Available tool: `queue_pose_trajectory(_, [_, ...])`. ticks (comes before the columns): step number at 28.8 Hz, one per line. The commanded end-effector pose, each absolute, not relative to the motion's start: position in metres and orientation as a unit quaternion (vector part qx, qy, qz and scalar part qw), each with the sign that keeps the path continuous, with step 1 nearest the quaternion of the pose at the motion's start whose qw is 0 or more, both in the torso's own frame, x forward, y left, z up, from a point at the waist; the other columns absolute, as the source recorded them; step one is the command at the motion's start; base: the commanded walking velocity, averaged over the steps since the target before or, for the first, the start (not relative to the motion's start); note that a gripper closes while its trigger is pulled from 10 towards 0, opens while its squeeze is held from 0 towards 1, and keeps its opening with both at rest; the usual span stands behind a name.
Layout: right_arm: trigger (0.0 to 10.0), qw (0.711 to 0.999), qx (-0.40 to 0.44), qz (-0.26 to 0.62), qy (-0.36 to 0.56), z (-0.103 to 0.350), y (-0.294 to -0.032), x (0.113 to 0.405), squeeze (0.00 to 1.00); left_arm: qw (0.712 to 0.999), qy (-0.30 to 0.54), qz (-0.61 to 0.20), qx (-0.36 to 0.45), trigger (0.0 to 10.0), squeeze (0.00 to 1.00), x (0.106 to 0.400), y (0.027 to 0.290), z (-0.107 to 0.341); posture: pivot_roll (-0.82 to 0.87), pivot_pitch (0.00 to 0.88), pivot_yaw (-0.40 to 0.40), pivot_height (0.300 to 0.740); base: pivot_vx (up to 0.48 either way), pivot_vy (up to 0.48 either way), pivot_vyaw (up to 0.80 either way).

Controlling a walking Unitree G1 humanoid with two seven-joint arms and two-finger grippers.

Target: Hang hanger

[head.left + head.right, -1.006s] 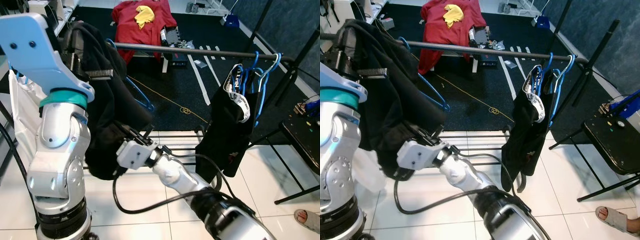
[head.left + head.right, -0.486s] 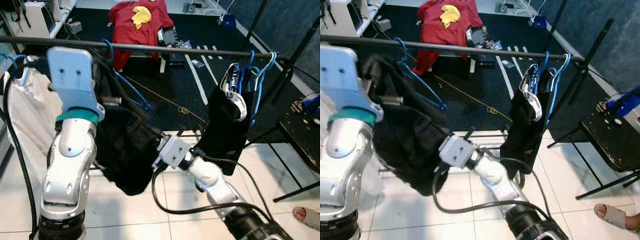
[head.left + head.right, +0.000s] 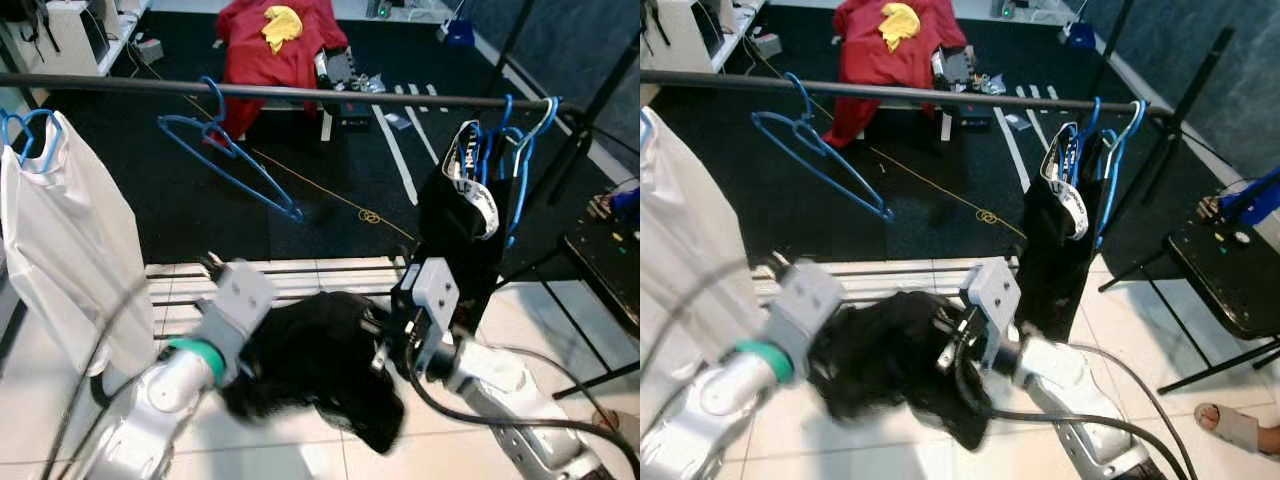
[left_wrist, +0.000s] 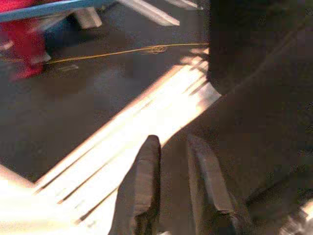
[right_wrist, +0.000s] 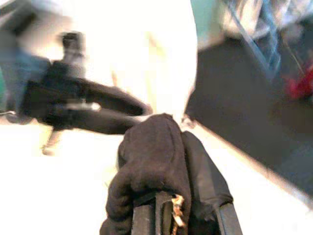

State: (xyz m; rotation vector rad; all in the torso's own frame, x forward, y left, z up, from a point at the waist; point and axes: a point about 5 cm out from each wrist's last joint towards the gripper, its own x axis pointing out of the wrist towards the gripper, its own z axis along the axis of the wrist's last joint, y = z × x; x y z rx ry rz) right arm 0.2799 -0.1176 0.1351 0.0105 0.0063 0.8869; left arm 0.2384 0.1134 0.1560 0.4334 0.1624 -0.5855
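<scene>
At the far left a white garment point(image 3: 70, 260) hangs from the dark rail point(image 3: 300, 93) on a blue hook. Beside it the empty blue hanger point(image 3: 235, 150) hangs by its hook on the rail, well above both pincers. Its long axis is tilted: it runs from the upper left down to the lower right, with the low end pointing toward the floor.

Below it, the left pincer point(image 4: 171, 181) is low over the white tiles, next to a black garment point(image 3: 320, 365). Its two fingers stand close with a narrow gap and hold nothing visible. The garment hangs bunched between the two arms. The right pincer point(image 5: 178, 215) is closed on a fold of this black garment. At the right, dark clothes point(image 3: 460, 240) hang on blue hangers from the rail.
</scene>
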Motion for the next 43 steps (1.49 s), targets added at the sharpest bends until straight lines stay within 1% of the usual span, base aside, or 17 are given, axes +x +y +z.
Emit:
queue_pose_trajectory(1, [0.0,0.936,0.019,0.341,0.082,0.100,-0.136,0.290,0.00,0.908,0.084,-0.364,0.189,10.0,0.00,0.223,0.102,0.155,-0.05,0.142,0.025,0.740,0.000,0.000,0.00])
queue_pose_trajectory(3, [0.0,0.946,0.023,0.308,0.097,0.092,-0.140,0.295,0.00,0.910,0.084,-0.367,0.174,10.0,0.00,0.223,0.102,0.156,-0.04,0.142,0.026,0.740,0.000,0.000,0.00])
queue_pose_trajectory(5, [0.0,0.967,0.035,0.230,0.106,0.092,-0.149,0.307,0.00,0.927,0.085,-0.340,0.133,10.0,0.00,0.234,0.105,0.160,-0.04,0.152,0.040,0.740,0.000,0.000,0.00])
queue_pose_trajectory(6, [0.0,0.967,0.035,0.230,0.106,0.092,-0.149,0.307,0.00,0.927,0.085,-0.340,0.133,10.0,0.00,0.234,0.105,0.160,-0.04,0.152,0.040,0.740,0.000,0.000,0.00])
queue_pose_trajectory(7, [0.0,0.974,0.046,0.201,0.094,0.097,-0.152,0.313,0.00,0.939,0.081,-0.313,0.113,10.0,0.10,0.242,0.107,0.162,-0.05,0.154,0.043,0.740,0.000,0.000,0.00])
queue_pose_trajectory(8, [0.0,0.974,0.046,0.201,0.094,0.097,-0.152,0.313,0.00,0.939,0.081,-0.313,0.113,10.0,0.10,0.242,0.107,0.162,-0.05,0.154,0.043,0.740,0.000,0.000,0.00])
queue_pose_trajectory(9, [0.0,0.977,0.056,0.186,0.089,0.102,-0.154,0.315,0.00,0.946,0.078,-0.297,0.101,10.0,1.00,0.246,0.108,0.163,-0.05,0.154,0.043,0.740,0.000,0.000,0.00])
queue_pose_trajectory(10, [0.0,0.981,0.056,0.166,0.078,0.107,-0.159,0.319,0.00,0.959,0.070,-0.267,0.070,10.0,1.00,0.255,0.109,0.167,-0.06,0.159,0.050,0.740,0.000,0.000,0.00])
queue_pose_trajectory(14, [0.0,0.986,0.057,0.142,0.066,0.111,-0.165,0.319,0.00,0.979,0.036,-0.193,0.058,10.0,1.00,0.276,0.105,0.179,-0.06,0.166,0.050,0.740,0.000,0.000,0.00])
queue_pose_trajectory(15, [0.0,0.986,0.057,0.142,0.066,0.111,-0.165,0.319,0.00,0.979,0.036,-0.193,0.058,10.0,1.00,0.276,0.105,0.179,-0.06,0.166,0.050,0.740,0.000,0.000,0.00])
queue_pose_trajectory(16, [0.0,0.986,0.060,0.140,0.064,0.110,-0.164,0.318,0.00,0.982,0.031,-0.177,0.057,10.0,0.92,0.281,0.103,0.181,-0.06,0.166,0.050,0.740,0.000,0.000,0.00])
queue_pose_trajectory(18, [0.0,0.986,0.058,0.139,0.069,0.106,-0.160,0.316,0.00,0.992,0.020,-0.121,0.027,10.0,0.93,0.304,0.094,0.193,-0.06,0.179,0.046,0.740,0.000,0.000,0.00])
queue_pose_trajectory(20, [0.0,0.986,0.058,0.140,0.070,0.105,-0.158,0.315,0.00,0.994,0.015,-0.104,0.018,10.0,0.93,0.311,0.090,0.198,-0.06,0.179,0.046,0.740,0.000,0.000,0.00])
queue_pose_trajectory(21, [0.0,0.986,0.056,0.142,0.071,0.103,-0.155,0.316,0.00,0.996,0.006,-0.092,0.009,10.0,0.00,0.319,0.086,0.207,-0.07,0.182,0.046,0.740,0.000,0.000,0.00])
queue_pose_trajectory(24, [0.0,0.986,0.054,0.142,0.071,0.103,-0.152,0.316,0.00,0.997,-0.006,-0.071,0.005,10.0,0.00,0.326,0.084,0.216,-0.07,0.182,0.046,0.740,0.000,0.000,0.00])
queue_pose_trajectory(27, [0.0,0.985,0.057,0.149,0.071,0.103,-0.140,0.318,0.00,1.000,-0.025,-0.015,-0.013,10.0,0.00,0.356,0.080,0.243,-0.07,0.185,0.049,0.740,0.000,0.000,0.00])
queue_pose_trajectory(43, [0.0,0.983,0.056,0.162,0.065,0.104,-0.125,0.316,0.00,0.989,-0.050,0.136,0.036,10.0,0.00,0.394,0.095,0.263,-0.07,0.186,0.055,0.740,0.000,0.000,0.00])
